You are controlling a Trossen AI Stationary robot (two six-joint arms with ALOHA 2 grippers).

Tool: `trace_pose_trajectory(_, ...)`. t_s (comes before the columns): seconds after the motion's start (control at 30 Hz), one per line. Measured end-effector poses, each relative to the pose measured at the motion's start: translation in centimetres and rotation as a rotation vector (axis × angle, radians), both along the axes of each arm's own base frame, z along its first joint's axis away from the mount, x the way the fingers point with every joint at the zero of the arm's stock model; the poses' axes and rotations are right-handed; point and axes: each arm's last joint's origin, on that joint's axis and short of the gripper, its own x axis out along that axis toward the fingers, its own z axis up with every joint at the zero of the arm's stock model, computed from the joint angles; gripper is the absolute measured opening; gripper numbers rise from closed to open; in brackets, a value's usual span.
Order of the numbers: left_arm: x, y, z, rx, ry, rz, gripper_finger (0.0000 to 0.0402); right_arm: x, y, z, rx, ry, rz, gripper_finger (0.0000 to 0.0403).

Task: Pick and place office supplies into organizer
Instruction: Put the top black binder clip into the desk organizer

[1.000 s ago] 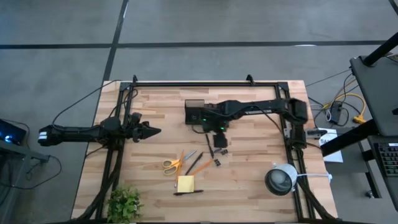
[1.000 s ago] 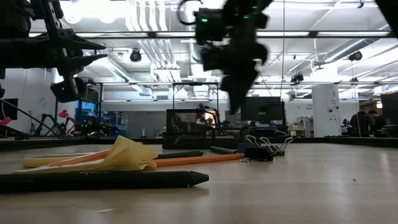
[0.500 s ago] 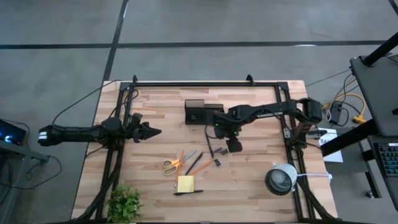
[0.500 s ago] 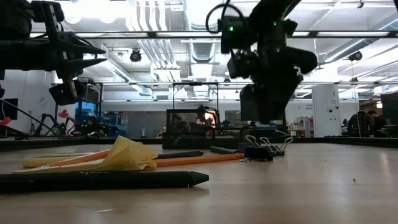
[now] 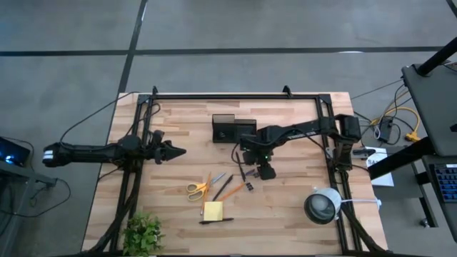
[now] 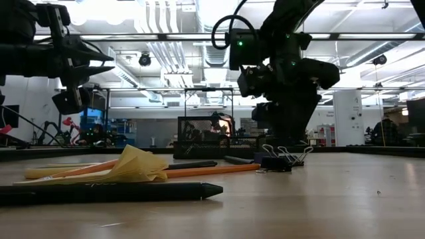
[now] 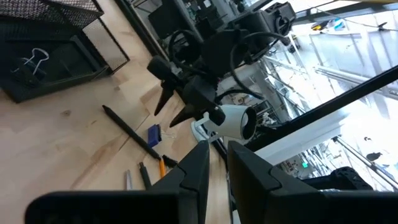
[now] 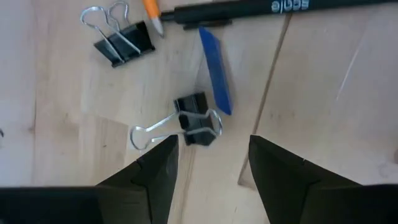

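Organizer (image 5: 233, 128): dark rectangular box, two compartments, at the table's far middle edge; left wrist view shows a binder clip (image 7: 32, 61) lying inside one compartment.
Table (image 5: 300, 207): light wooden top in a black frame.
Right gripper (image 5: 263, 171): reaches in over the middle of the table, on the near side of the organizer, pointing down at the loose clips; fingers (image 8: 149, 180) stand apart with nothing between them.
Clip under right gripper (image 8: 193, 121): small black binder clip, wire handles splayed, lying flat on the wood just ahead of the gap between the fingers; not touched as far as can be told.
Second clip (image 8: 121, 40): black, handles up, lying apart from the first.
Blue strip (image 8: 215, 68): small flat blue piece just beside the first clip.
Black pen (image 8: 280, 9): lies across the wood beyond the clips.
Orange pencil (image 5: 230, 191): diagonal, near the clips; its tip shows in the right wrist view.
Scissors (image 5: 198, 187): yellow handles, lying left of the pencil.
Sticky-note pad (image 5: 213, 210): yellow, near the table's front edge, with a second black pen (image 5: 216, 221) just in front of it.
Left gripper (image 5: 173, 150): held above the table's left side, well apart from the supplies; fingers nearly together, a slim gap between them, holding nothing.
Lamp (image 5: 323, 205): round, grey-white, front right corner.
Plant (image 5: 143, 233): green, front left corner.
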Motion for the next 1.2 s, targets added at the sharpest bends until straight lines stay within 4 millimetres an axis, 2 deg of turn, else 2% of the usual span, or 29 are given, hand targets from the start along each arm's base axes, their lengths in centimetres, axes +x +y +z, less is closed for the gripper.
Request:
trace_pose_trajectory(0.33, 0.2, 0.0, -0.4, -0.004, 0.043, 0.003, 0.0043, 0.1, 0.3, -0.3, 0.031, -0.013, -0.008, 0.0182)
trace_pose_trajectory(0.63, 0.3, 0.0, -0.6, -0.011, 0.057, 0.000, 0.0043, 1.0, 0.4, -2.4, 0.088, 0.046, -0.052, 0.0168)
trace_pose_trajectory(1.2, 0.3, 0.0, -0.6, -0.011, 0.058, 0.000, 0.0043, 1.2, 0.4, -1.4, 0.080, 0.052, -0.023, 0.0114)
